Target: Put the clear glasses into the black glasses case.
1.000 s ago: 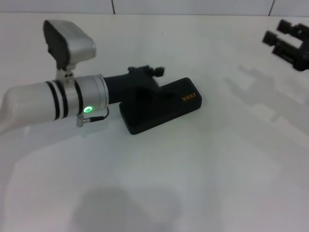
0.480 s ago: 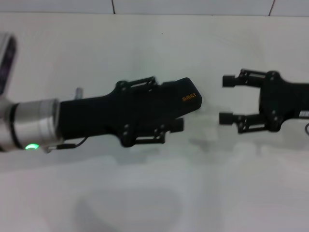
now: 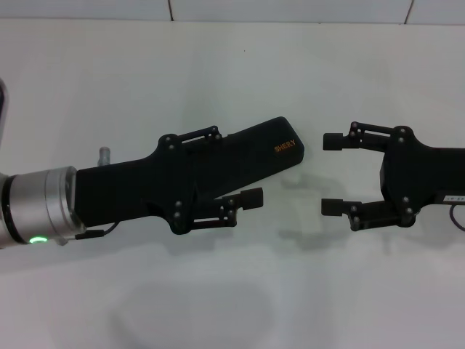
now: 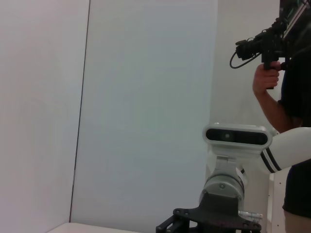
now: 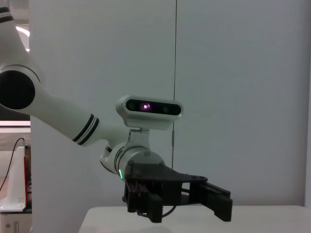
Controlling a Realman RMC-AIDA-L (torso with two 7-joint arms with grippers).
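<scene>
Head view, with both wrist views. The matte black, rounded hard-shell glasses case (image 3: 254, 156), closed, lies on the white table (image 3: 232, 291); small orange lettering (image 3: 285, 147) marks the lid at the end nearer the right gripper. The left gripper (image 3: 236, 167) hangs over the case with its fingers spread wide, one finger (image 3: 251, 198) on the near side of the case, the other beyond it and partly lost against the black shell. The right gripper (image 3: 328, 174) stands just beside the lettered end of the case, apart from it, fingers likewise spread and holding nothing.

Handling, as a judgement: the case looks stiff, light and smooth, so it may slide when pressed at one end; bracing the base while prising the lid along its long seam seems the sound hold. The clear glasses, thin transparent plastic, would be light, slippery and easily bent; the bridge or a lens rim would suit a grip better than an arm.

Hidden or unclear: the clear glasses cannot be found in any view. They may be lost against the white table or lie outside the frame. The case's seam and hinge side cannot be made out, and much of the case is covered by the left gripper. Each wrist view shows the opposite arm before a pale wall.
</scene>
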